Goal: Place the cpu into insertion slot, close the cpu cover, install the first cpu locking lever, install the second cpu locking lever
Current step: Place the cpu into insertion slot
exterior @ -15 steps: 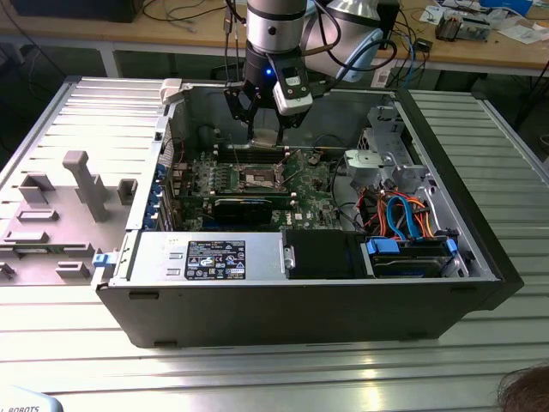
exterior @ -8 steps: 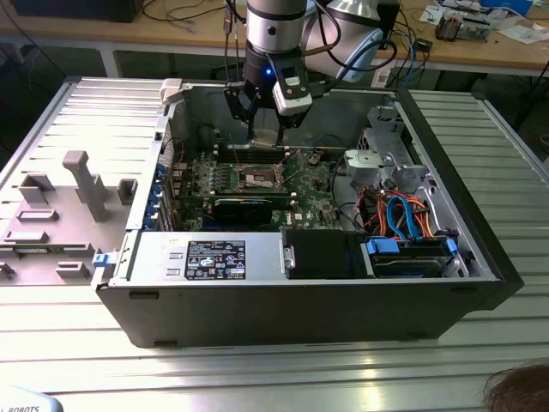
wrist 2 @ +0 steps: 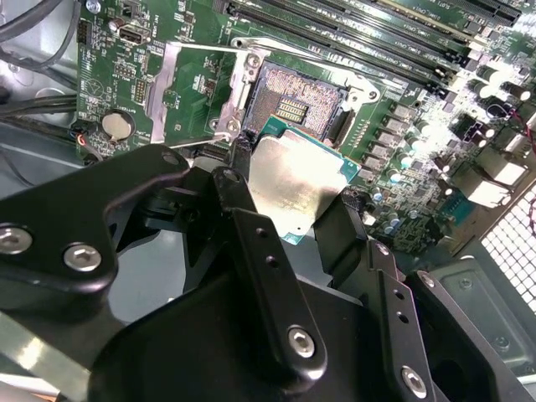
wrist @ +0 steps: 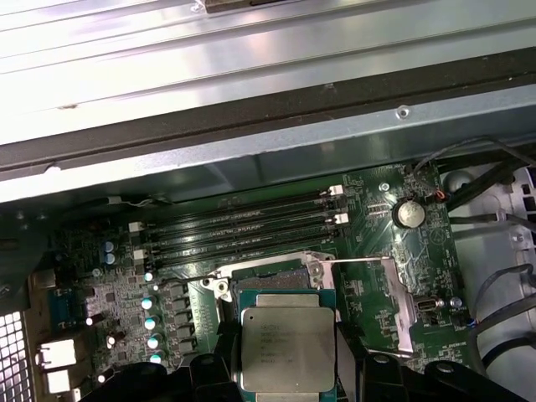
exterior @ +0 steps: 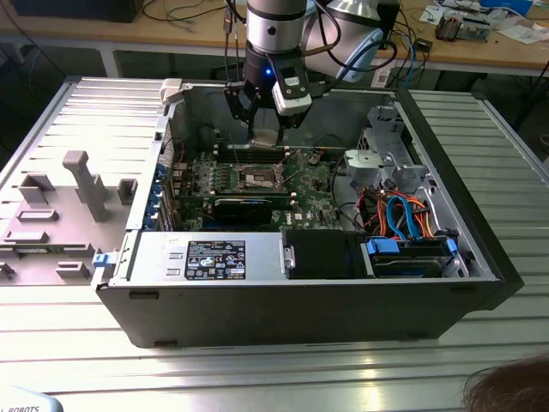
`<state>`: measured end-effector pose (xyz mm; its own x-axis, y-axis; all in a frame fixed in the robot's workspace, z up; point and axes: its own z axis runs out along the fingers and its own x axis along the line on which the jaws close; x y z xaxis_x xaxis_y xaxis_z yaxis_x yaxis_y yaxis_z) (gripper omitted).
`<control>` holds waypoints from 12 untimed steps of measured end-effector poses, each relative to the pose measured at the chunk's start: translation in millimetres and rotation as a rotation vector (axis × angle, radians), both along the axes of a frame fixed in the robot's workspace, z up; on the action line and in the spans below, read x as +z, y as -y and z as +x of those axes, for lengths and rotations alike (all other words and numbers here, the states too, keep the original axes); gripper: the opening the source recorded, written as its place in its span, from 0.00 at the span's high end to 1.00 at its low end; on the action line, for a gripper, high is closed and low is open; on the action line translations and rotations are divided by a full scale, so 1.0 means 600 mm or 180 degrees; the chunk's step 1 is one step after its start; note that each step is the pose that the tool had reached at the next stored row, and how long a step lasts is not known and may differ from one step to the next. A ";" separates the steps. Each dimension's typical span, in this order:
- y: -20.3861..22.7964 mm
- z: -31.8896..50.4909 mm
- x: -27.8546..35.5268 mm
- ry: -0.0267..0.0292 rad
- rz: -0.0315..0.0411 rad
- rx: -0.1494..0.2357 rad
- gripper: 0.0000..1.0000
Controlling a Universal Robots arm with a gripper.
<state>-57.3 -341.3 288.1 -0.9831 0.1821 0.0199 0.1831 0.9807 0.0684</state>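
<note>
Jaws are closed on the cpu [wrist 2: 293,188], pinching it by two opposite edges, with a black finger [wrist 2: 251,239] on either side and the metal top left bare.

On the ribbed metal bench [exterior: 257,378] lies the open computer case [exterior: 300,309], and the arm reaches down into it. The green motherboard [exterior: 309,184] lies flat on the case floor. On it the cpu cover [wrist 2: 237,88] is swung fully open, its silvery frame lying back beside the socket with green board showing through its window. The insertion slot [wrist 2: 293,105] is bare, its field of contacts exposed. The cpu hangs above the board, just beside and over the near edge of the slot, not yet seated, as both wrist views show.

The chip looks light, stiff and flat, so weight is no concern. Its smooth metal lid would likely be slippery. The real risk is probably the fine contacts in the slot, which would bend under a tilted or sliding chip. Holding it by the edges of the green carrier seems the right grip, keeping it level and square.
</note>
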 end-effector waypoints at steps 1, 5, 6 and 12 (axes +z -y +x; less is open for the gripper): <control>0.0000 0.000 0.000 0.0000 0.0000 -0.0003 0.45; 0.0000 0.000 0.000 0.0000 0.0000 -0.0027 0.45; 0.0000 0.000 0.000 0.0000 0.0000 -0.0030 0.45; 0.0000 0.000 -0.001 0.0000 0.0000 -0.0210 0.45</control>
<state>-57.3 -341.3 287.4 -0.9689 0.2466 0.0199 0.2474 0.9665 0.0684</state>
